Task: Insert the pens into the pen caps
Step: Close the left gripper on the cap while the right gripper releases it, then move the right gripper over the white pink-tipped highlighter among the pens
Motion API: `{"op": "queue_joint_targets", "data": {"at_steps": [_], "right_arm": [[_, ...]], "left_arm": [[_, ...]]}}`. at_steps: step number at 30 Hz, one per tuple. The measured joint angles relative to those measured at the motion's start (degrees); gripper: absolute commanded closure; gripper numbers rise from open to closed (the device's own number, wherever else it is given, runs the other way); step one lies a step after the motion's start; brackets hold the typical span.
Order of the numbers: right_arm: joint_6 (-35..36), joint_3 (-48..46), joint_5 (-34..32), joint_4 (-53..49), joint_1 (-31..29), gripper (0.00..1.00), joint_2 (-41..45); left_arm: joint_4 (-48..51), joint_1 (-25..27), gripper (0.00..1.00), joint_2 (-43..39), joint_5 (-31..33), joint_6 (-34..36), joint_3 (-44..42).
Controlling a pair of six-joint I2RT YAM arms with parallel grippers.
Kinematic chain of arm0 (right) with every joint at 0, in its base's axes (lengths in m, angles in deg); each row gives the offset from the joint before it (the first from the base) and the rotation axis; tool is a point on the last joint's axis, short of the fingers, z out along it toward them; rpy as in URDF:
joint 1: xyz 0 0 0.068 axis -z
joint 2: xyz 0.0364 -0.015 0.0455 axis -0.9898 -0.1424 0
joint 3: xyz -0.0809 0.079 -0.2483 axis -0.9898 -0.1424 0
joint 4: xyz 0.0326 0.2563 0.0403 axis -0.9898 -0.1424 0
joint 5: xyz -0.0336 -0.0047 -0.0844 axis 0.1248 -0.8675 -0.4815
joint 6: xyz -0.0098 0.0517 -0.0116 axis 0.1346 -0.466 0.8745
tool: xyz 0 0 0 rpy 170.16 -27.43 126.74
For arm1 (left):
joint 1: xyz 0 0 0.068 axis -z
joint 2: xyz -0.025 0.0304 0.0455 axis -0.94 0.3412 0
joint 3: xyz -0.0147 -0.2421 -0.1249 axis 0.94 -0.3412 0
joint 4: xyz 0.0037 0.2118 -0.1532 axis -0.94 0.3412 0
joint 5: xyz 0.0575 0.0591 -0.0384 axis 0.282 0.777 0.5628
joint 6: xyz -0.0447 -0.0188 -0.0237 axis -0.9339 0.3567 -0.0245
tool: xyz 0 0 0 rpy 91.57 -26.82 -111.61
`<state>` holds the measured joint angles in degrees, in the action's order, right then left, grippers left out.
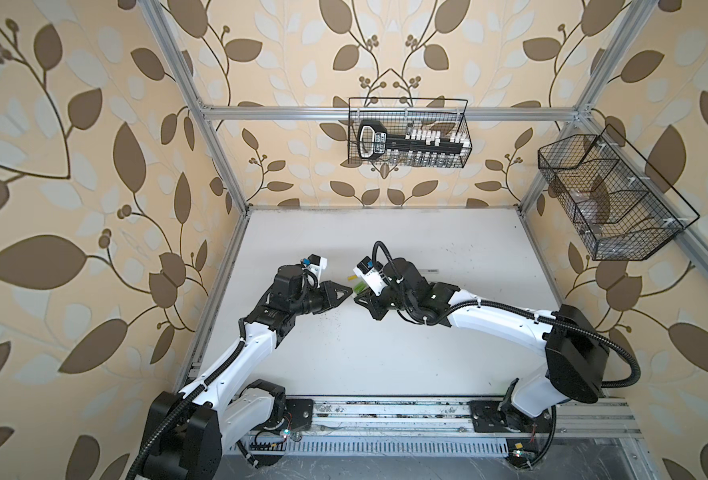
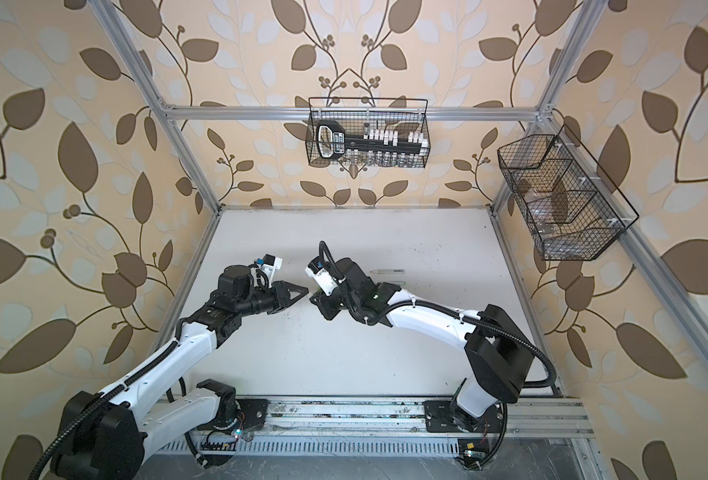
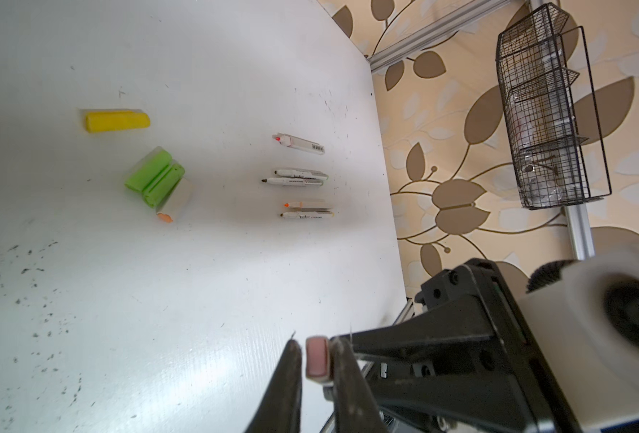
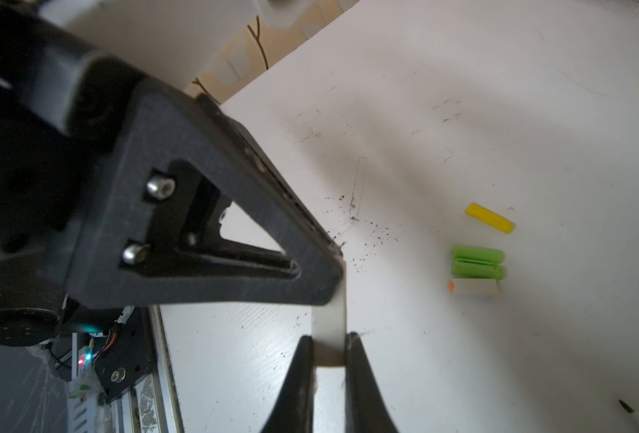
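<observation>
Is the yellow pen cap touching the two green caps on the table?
No, the yellow cap lies alone, with bare table between it and the pair of green caps.

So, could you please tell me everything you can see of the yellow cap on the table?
The yellow cap is a short stubby tube of bright plastic, one end rounded, the other square. It lies flat on the white table, touching nothing else; the two green caps lie nearby but apart. No pen is in it.
</observation>
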<state>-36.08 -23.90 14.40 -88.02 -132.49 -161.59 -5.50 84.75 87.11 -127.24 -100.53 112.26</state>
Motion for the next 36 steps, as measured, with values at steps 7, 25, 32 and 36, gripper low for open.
{"op": "queue_joint_targets", "data": {"at_steps": [7, 25, 32, 36], "right_arm": [[-0.3, 0.1, 0.0, -0.2, -0.1, 0.87, 0.0], [0.5, -0.2, 5.4, -3.0, 9.7, 0.4, 5.4], [5.2, 1.8, 0.1, -13.3, 23.7, 0.36, 3.9], [8.6, 7.2, -5.9, -19.7, 27.3, 0.34, -2.6]], "left_arm": [[-0.8, 0.0, 0.98, 0.1, -1.0, -0.1, 0.0], [11.3, 0.0, 1.0, -5.4, 8.5, 5.3, 2.6], [21.5, 0.0, 1.0, -7.3, 11.0, 9.9, 9.7], [26.9, 0.0, 1.0, -7.4, 9.7, 12.2, 11.0]]}}
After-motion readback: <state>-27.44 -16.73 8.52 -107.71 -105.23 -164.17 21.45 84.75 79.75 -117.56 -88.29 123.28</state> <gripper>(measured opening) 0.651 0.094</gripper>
